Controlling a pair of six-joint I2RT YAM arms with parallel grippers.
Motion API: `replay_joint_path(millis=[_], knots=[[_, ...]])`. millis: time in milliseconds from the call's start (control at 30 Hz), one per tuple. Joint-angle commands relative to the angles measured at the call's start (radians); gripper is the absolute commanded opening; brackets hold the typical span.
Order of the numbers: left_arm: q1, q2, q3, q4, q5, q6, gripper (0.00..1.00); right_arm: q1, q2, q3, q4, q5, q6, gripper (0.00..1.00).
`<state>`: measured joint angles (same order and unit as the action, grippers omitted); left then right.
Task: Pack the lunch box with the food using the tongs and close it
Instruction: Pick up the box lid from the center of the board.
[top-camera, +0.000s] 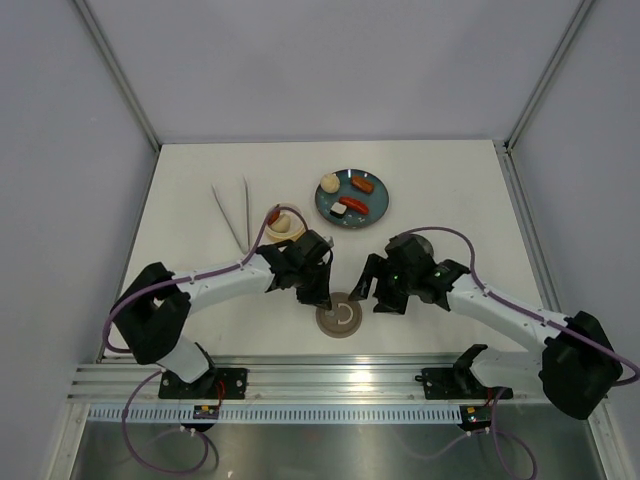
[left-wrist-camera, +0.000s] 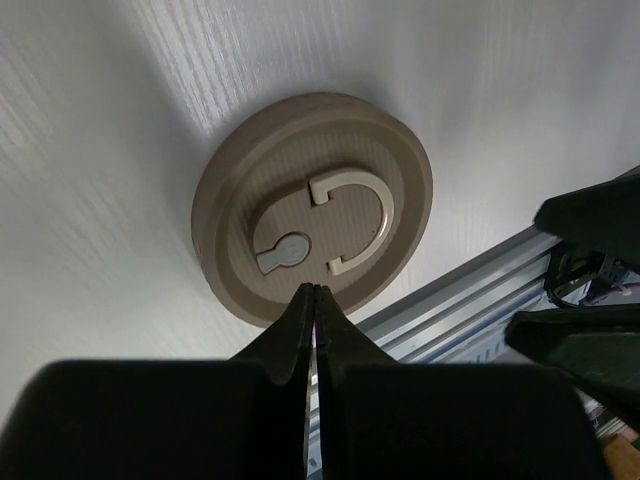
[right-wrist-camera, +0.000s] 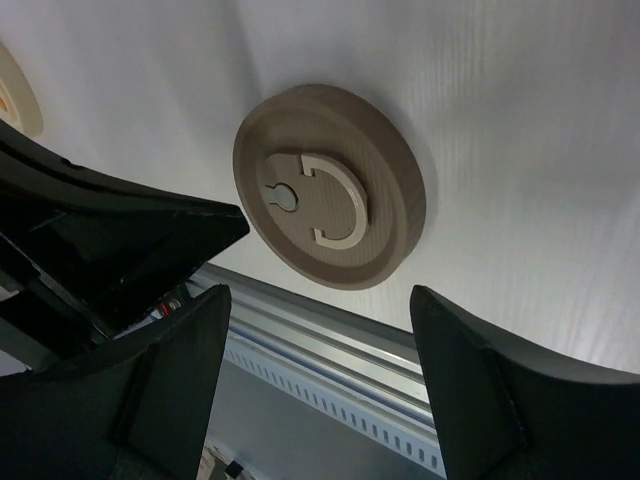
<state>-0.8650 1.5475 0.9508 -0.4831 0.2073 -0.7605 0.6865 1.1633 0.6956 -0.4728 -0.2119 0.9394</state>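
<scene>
— Tongs (top-camera: 232, 215): where from the fingers, top view?
— Far-left of the left gripper (top-camera: 315, 290), well apart. Long axis runs roughly near-to-far. Joined end is nearer, just beside the lunch box (top-camera: 283, 225), and the tips splay toward the far edge. Left arm is nearer. My read: right gripper (top-camera: 380, 295) would have to cross over the left arm to reach. Both grippers flank the lid (top-camera: 343, 318), which lies flat near the table (top-camera: 200, 320) edge. The food (top-camera: 353, 205) sits in the box and on the teal plate (top-camera: 383, 200), beyond the box.
— Left wrist?
— No tongs in frame. Left fingers (left-wrist-camera: 285, 340) are pressed together with nothing visible between them, tip over the lid's left side. Holding nothing.
— Right wrist?
— No tongs either. Right fingers (right-wrist-camera: 170, 380) are spread wide with nothing between. Lid lies flat on the table beyond the gap, untouched.
— Next move?
— Judgement: left arm stays by the lid while the right gripper moves in to it.
</scene>
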Motion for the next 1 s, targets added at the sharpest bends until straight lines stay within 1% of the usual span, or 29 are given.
replay_joint_path(millis=[0,100,233,400,433,500,633,767,967], knots=[[0.001,0.011,-0.026,0.081,0.029,-0.028,0.0,0.027,0.053,0.018,0.157,0.0,0.073,0.79],[0.007,0.028,-0.055,0.106,0.035,-0.036,0.0,0.036,0.096,0.021,0.203,-0.006,0.081,0.74],[0.015,0.055,-0.081,0.144,0.047,-0.045,0.0,0.047,0.137,0.024,0.224,-0.01,0.091,0.7],[0.026,0.08,-0.118,0.195,0.067,-0.068,0.0,0.061,0.171,0.001,0.244,-0.009,0.11,0.6],[0.029,0.08,-0.133,0.201,0.069,-0.075,0.0,0.061,0.174,-0.002,0.244,-0.006,0.111,0.57],[0.032,0.08,-0.144,0.213,0.07,-0.08,0.0,0.065,0.179,-0.008,0.241,0.005,0.111,0.55],[0.038,0.077,-0.158,0.215,0.067,-0.079,0.0,0.07,0.182,-0.008,0.2,0.043,0.102,0.57],[0.04,0.072,-0.159,0.213,0.064,-0.076,0.0,0.073,0.177,-0.001,0.145,0.103,0.079,0.64],[0.04,0.075,-0.156,0.213,0.066,-0.074,0.0,0.073,0.216,-0.013,0.143,0.102,0.075,0.67]])
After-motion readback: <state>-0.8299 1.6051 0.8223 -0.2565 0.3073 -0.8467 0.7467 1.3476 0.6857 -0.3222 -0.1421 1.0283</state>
